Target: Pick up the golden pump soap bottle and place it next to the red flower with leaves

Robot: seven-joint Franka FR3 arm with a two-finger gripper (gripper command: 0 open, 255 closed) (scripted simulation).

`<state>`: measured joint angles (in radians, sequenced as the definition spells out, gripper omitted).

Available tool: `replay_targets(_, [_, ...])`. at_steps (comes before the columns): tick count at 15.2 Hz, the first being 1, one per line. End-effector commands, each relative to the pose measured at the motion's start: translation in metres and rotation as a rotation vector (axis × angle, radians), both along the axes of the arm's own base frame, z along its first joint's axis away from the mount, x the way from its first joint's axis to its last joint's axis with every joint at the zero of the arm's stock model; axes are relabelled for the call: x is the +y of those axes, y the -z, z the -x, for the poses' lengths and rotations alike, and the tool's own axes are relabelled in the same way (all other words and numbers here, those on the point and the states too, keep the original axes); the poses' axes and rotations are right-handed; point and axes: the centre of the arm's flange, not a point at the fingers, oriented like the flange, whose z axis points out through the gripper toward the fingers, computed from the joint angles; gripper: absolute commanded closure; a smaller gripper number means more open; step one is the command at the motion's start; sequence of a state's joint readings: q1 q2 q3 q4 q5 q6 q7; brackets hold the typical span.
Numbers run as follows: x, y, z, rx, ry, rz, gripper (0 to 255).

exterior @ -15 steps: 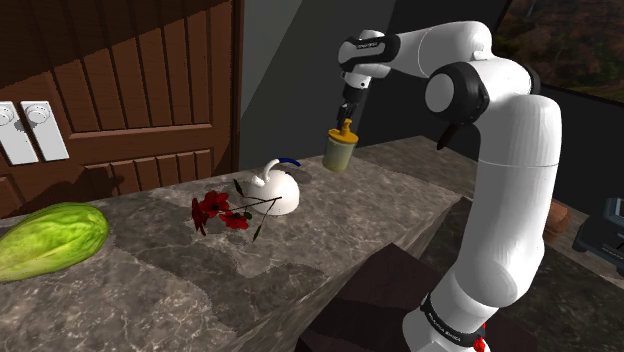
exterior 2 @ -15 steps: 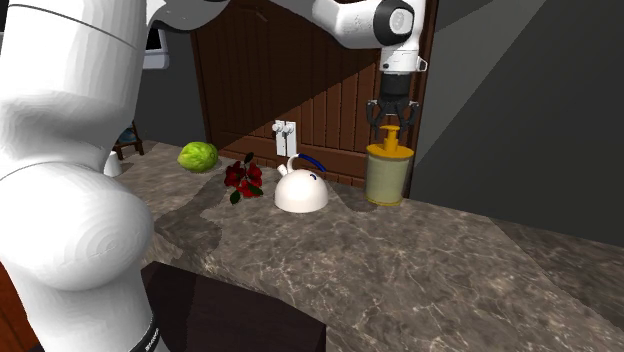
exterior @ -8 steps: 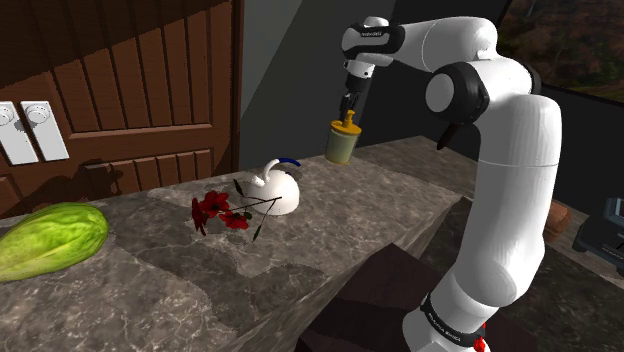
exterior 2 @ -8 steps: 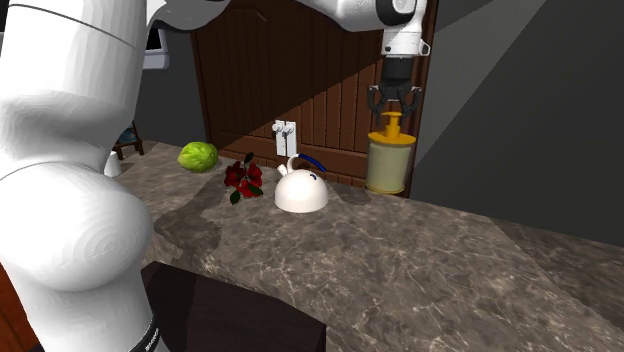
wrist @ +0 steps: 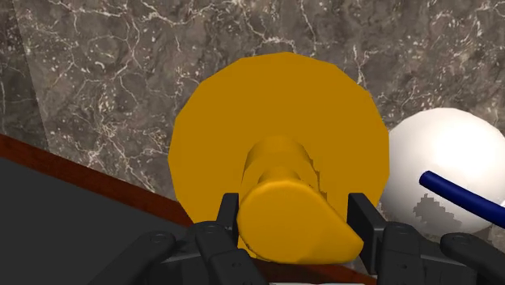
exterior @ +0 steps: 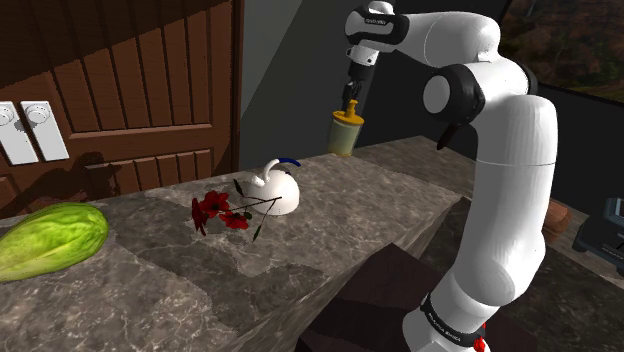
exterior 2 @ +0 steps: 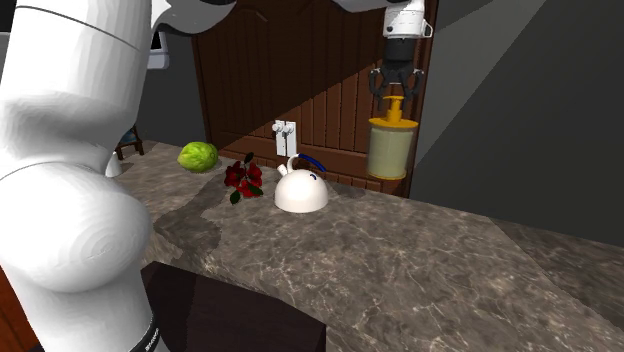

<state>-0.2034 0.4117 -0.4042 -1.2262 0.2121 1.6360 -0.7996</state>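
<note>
The golden pump soap bottle (exterior: 344,132) (exterior 2: 391,147) hangs in the air above the marble counter's far end, upright. My gripper (exterior: 351,96) (exterior 2: 395,92) (wrist: 290,223) is shut on its pump head, and the wrist view looks down on the orange cap (wrist: 275,146) between the fingers. The red flower with leaves (exterior: 219,212) (exterior 2: 242,178) lies on the counter, at the shoulder view's left of the white kettle (exterior: 277,188) (exterior 2: 301,188) (wrist: 441,170).
A green cabbage (exterior: 48,240) (exterior 2: 198,156) lies further along the counter (exterior: 330,215) past the flower. A dark wooden door (exterior: 120,90) with white switches (exterior: 30,130) stands behind. The robot stand (exterior: 400,290) sits below the counter's near edge.
The gripper has lifted the soap bottle straight up off the counter, step by step. Flower, kettle and cabbage have not moved.
</note>
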Motion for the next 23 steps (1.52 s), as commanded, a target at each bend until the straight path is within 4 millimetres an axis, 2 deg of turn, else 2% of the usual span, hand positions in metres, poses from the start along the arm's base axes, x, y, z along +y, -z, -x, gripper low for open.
replay_targets(1, [0.0, -0.011, 0.0, 0.0, 0.0, 0.0, 255])
replay_targets(12, [0.0, -0.069, 0.0, 0.0, 0.0, 0.0, 255])
replay_targets(13, [0.0, -0.069, 0.0, 0.0, 0.0, 0.0, 255])
replay_targets(23, [0.13, -0.077, 0.025, 0.0, 0.0, 0.0, 255])
